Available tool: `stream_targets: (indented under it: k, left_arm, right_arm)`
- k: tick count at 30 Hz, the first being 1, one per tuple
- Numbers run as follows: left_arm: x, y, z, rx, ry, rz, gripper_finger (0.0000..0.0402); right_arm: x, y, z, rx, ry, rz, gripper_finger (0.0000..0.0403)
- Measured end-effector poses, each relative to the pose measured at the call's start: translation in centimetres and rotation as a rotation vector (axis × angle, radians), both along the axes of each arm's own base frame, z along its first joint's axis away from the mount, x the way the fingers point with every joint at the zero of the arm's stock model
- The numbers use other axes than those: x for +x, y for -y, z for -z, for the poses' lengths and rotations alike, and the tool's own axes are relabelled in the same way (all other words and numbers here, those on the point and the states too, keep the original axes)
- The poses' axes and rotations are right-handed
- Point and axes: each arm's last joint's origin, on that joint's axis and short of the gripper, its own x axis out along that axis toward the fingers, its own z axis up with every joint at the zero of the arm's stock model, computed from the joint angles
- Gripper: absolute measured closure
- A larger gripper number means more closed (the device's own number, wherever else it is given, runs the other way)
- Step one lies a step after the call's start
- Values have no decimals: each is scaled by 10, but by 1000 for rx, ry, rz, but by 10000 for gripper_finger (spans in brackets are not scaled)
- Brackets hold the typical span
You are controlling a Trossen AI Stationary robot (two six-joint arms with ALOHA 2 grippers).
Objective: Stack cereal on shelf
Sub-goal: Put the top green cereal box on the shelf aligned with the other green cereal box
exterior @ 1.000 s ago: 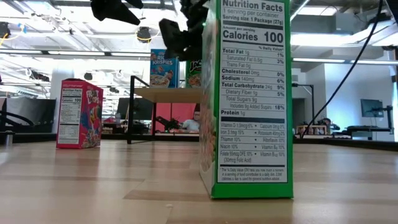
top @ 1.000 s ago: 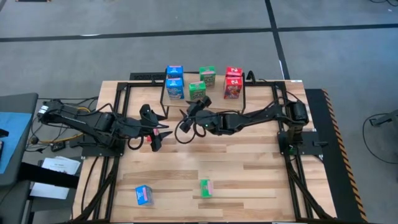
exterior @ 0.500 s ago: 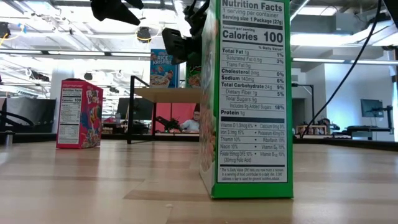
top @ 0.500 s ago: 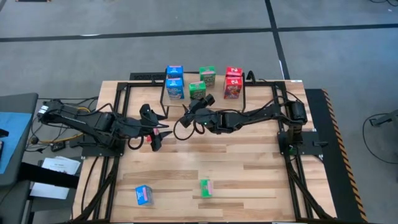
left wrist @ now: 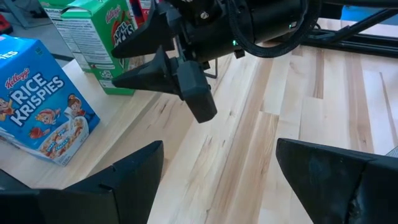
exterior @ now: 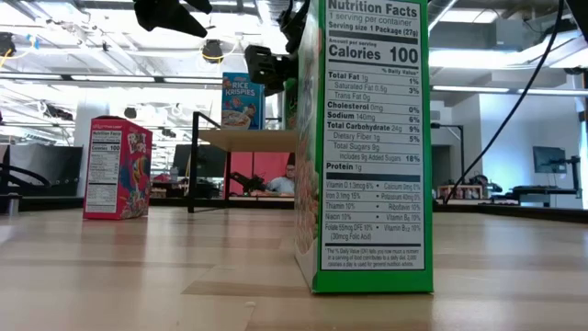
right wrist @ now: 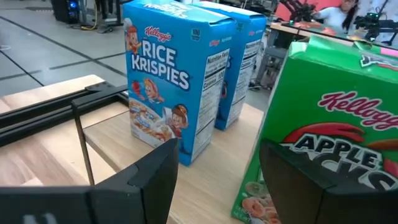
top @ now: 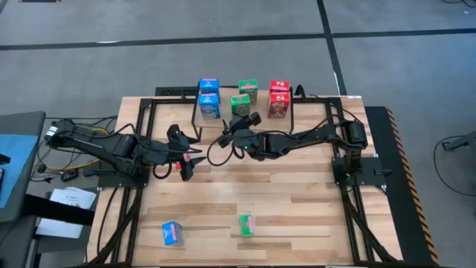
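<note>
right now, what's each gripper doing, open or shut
Left gripper: open, holding nothing, over the table.
Right gripper: open, empty, just released the green Apple Jacks box on the shelf.

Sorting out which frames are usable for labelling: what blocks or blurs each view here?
Low view: a green cereal box close to the lens hides the middle and bright ceiling lights leave the arms as silhouettes. Left wrist view: own dark fingers blurred. Right wrist view: Rice Krispies box sharp, fingers soft.
</note>
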Motion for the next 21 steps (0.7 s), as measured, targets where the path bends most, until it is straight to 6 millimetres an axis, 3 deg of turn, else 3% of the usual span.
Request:
stream_targets:
  k: [15, 21]
  left_arm:
    - [0, 0, 0, 0, -1, 0, 99]
    - [0, 0, 0, 0, -1, 0, 99]
  right_arm:
    - [-4, 2, 1, -27, -5, 128, 154]
    - [-3, -5, 0, -23, 6, 98, 154]
